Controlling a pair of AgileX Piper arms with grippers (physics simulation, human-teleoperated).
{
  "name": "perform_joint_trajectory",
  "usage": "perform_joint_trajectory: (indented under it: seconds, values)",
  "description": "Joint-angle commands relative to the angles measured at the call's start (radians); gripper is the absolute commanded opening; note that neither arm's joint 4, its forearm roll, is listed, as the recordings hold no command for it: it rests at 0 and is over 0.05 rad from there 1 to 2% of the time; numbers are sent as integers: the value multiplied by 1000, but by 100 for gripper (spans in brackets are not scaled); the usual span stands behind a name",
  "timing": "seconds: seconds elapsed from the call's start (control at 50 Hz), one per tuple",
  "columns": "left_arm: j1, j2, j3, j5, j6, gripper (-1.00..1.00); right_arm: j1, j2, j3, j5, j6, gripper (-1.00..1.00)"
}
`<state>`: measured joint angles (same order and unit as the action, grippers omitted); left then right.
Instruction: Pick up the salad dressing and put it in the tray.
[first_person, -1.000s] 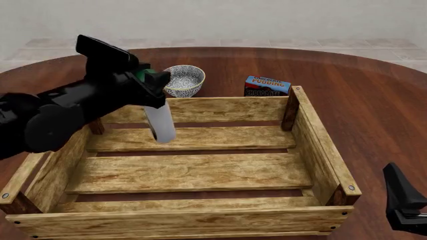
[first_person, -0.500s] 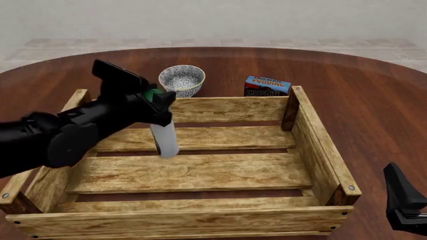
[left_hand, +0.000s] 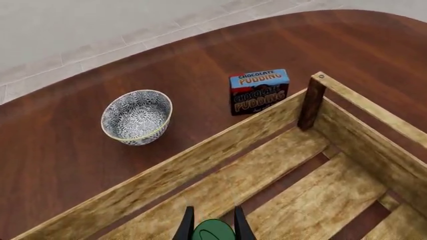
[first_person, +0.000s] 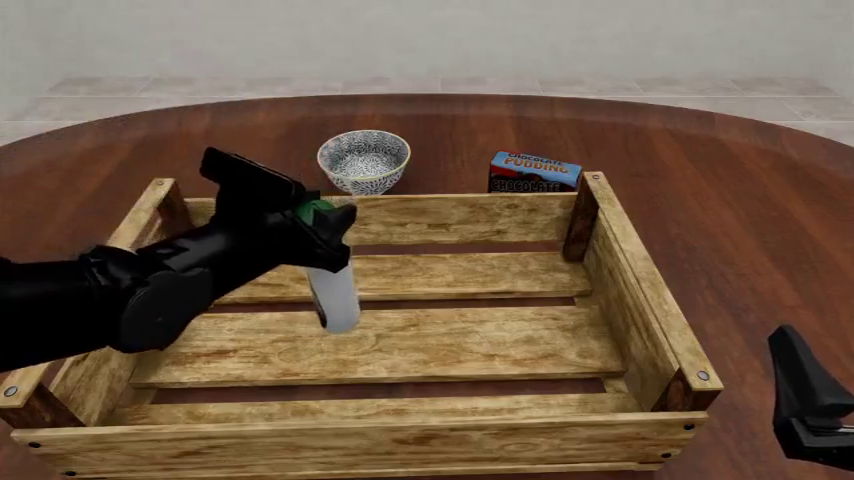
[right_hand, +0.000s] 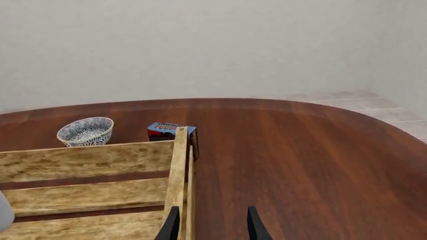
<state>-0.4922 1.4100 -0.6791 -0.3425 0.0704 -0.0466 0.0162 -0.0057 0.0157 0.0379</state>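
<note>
L gripper (first_person: 324, 228) is clamped on the salad dressing (first_person: 334, 290) at its dark green cap; the slim white btl hangs near-upright inside the tray (first_person: 627, 290), over the slats toward the far L part. Can't tell if its base touches the slat. L arm crosses above the tray's L wall. Open slat floor lies to the R and near side of the btl, nothing else in it.

Tray: big rect. light-wood crate, rough grain, gaps btwn slats, darker corner posts.

On the round dark-wood table (first_person: 747, 180), just beyond the tray's far wall: small patterned white bowl (first_person: 363, 160) toward the L, blue/dark pudding box (first_person: 533, 172) by the far R corner post, both apart from the crate.

R gripper (right_hand: 210, 225): fingers parted, empty, outside the tray's near R corner, above bare glossy tabletop w/ wide free room toward the R edge.
</note>
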Motion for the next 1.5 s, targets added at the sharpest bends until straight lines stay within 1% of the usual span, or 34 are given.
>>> perform_joint_trajectory:
  seconds: [0.02, 0.32, 0.7, 1.08, 1.5]
  values:
    - [2, 26, 11, -35, 16, -100, -1, 3, 2, -4, 4, 100]
    - [1, 79, 22, -69, 24, -100, -4, 7, 2, -8, 9, 100]
    - [7, 108, 32, -92, 26, -100, -3, 9, 0, -7, 8, 100]
    - [13, 119, 52, -115, 10, -100, -1, 8, 0, -4, 2, 100]
    - [10, 160, 67, -147, -7, -100, -3, 13, 2, -11, 7, 100]
